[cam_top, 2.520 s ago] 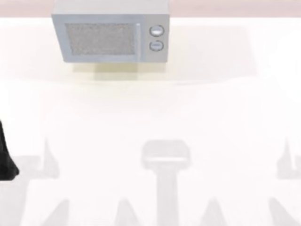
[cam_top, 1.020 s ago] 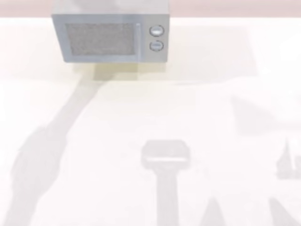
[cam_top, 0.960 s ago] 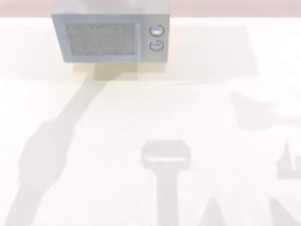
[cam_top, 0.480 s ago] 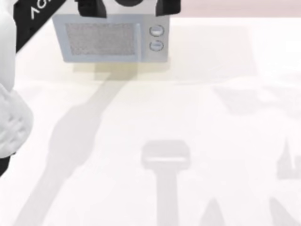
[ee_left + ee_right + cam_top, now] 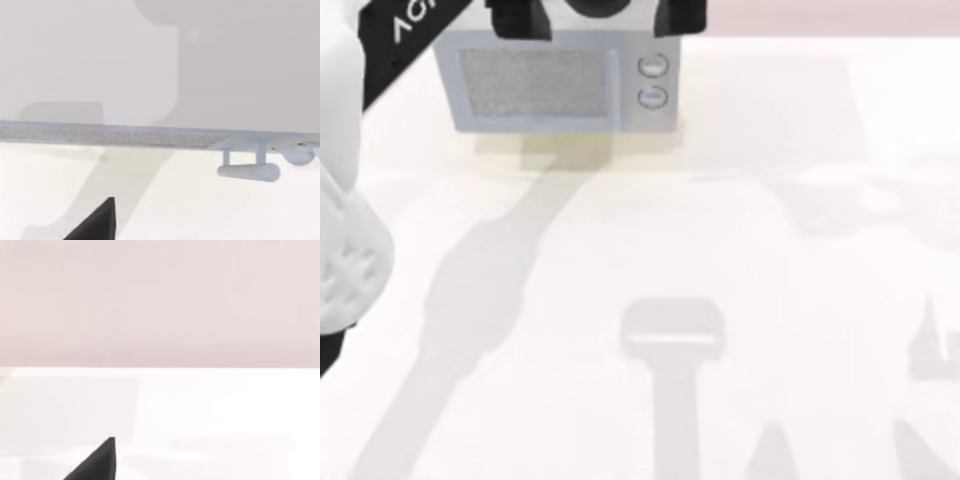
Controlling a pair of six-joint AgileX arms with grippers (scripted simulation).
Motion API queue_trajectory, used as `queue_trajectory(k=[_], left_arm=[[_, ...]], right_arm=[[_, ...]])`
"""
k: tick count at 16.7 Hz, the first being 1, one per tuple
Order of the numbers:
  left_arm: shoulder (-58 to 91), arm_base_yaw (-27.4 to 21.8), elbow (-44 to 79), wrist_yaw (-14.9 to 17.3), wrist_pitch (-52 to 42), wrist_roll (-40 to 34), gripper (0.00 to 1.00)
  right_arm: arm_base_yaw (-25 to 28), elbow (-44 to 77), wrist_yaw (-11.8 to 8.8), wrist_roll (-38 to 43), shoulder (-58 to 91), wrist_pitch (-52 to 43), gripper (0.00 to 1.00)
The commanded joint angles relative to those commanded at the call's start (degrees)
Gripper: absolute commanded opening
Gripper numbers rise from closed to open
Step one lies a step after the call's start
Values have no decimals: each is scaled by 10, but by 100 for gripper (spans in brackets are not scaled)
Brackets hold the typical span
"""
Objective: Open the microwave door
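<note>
My left pincer [image 5: 595,12] hangs above the small light-grey boxy microwave [image 5: 555,80] at the counter's eleven o'clock. Only black blocks of it show at the top view's upper edge, so I cannot tell how far its fingers stand apart, and nothing shows it touching or holding anything. My white left arm [image 5: 345,200] fills the top view's nine o'clock side, its black band running up toward the oven.

The flat light-grey microwave door with its speckled mesh window [image 5: 532,85] lies flush against the oven's front. Two round knobs [image 5: 653,81] stand stacked on the narrow panel at its three o'clock side. From my left wrist, the door [image 5: 110,135] appears edge-on as a thin grey strip, with a pale cylindrical bar handle [image 5: 248,171] standing off it on two short posts, and one dark fingertip [image 5: 97,222] well apart from that handle.

Against half a second ago, my arm sits slightly farther into the top view, and its long grey shadow [image 5: 470,290] on the pale cream counter [image 5: 770,250] has slid a little toward three o'clock. The door has not budged.

My right pincer is out of the top view; its wrist view shows one dark fingertip [image 5: 97,462] over bare counter.
</note>
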Motion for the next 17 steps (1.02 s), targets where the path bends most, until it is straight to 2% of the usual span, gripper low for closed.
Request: queue_trajectory(k=[5, 10, 17], left_arm=[[36, 17, -51, 8, 93, 16, 100], [43, 21, -60, 10, 109, 19, 100], [43, 21, -60, 10, 109, 19, 47]], right_arm=[[0, 0, 0, 0, 0, 0, 100], [0, 0, 0, 0, 0, 0, 100], [0, 0, 0, 0, 0, 0, 100]])
